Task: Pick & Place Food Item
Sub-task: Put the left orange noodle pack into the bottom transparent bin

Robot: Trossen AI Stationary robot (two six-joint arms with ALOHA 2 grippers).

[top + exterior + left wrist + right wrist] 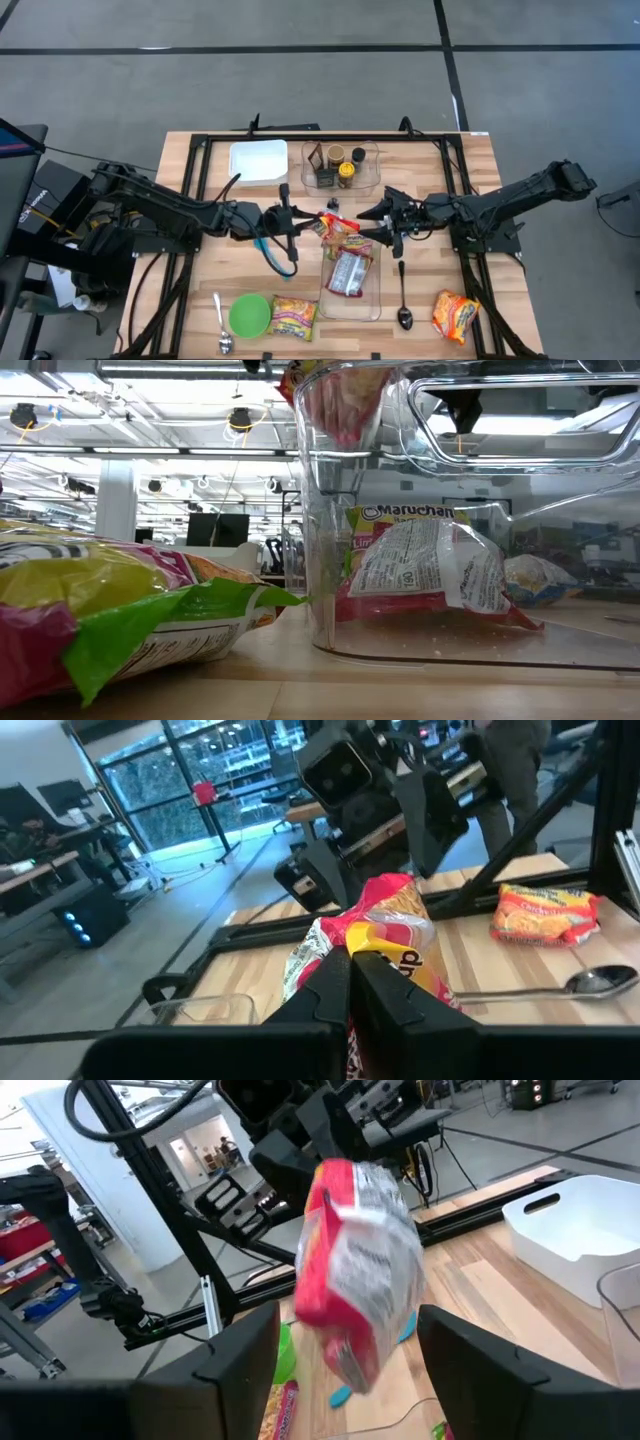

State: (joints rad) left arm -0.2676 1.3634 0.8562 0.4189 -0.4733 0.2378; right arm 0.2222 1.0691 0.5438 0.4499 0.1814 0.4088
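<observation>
the left tool (296, 222) is clamped tight on a red and yellow ramen packet (338, 226), holding it in the air over the far end of the clear plastic bin (372, 296) at the middle of the bench (470, 170). the right tool (385, 224) sits just to the packet's right with its fingers (240, 1348) spread wide, one on each side of the packet and apart from it.

in the high view the packet's long axis runs roughly left to right, from the left tool toward the right one. the right wrist view shows it hanging with its long axis near upright and a little tilted, red edge and silvery face turned to the camera; the left wrist view shows instead the yellow and red printed face, pinched at one end between the closed fingers (322, 995).

inside the bin lies a second ramen packet (349, 272), long axis running near to far. the low view shows it through the clear wall, printed back outward, with the held packet's lower edge (340, 400) hanging above the bin's rim; the tools themselves do not show there.

the high view shows the rest: a white tray (257, 160) and a clear box of jars (340, 167) at the far side, a green bowl (249, 314), a yellow and pink packet (292, 318) beside it, two spoons (403, 300), and an orange packet (455, 314) near right.
</observation>
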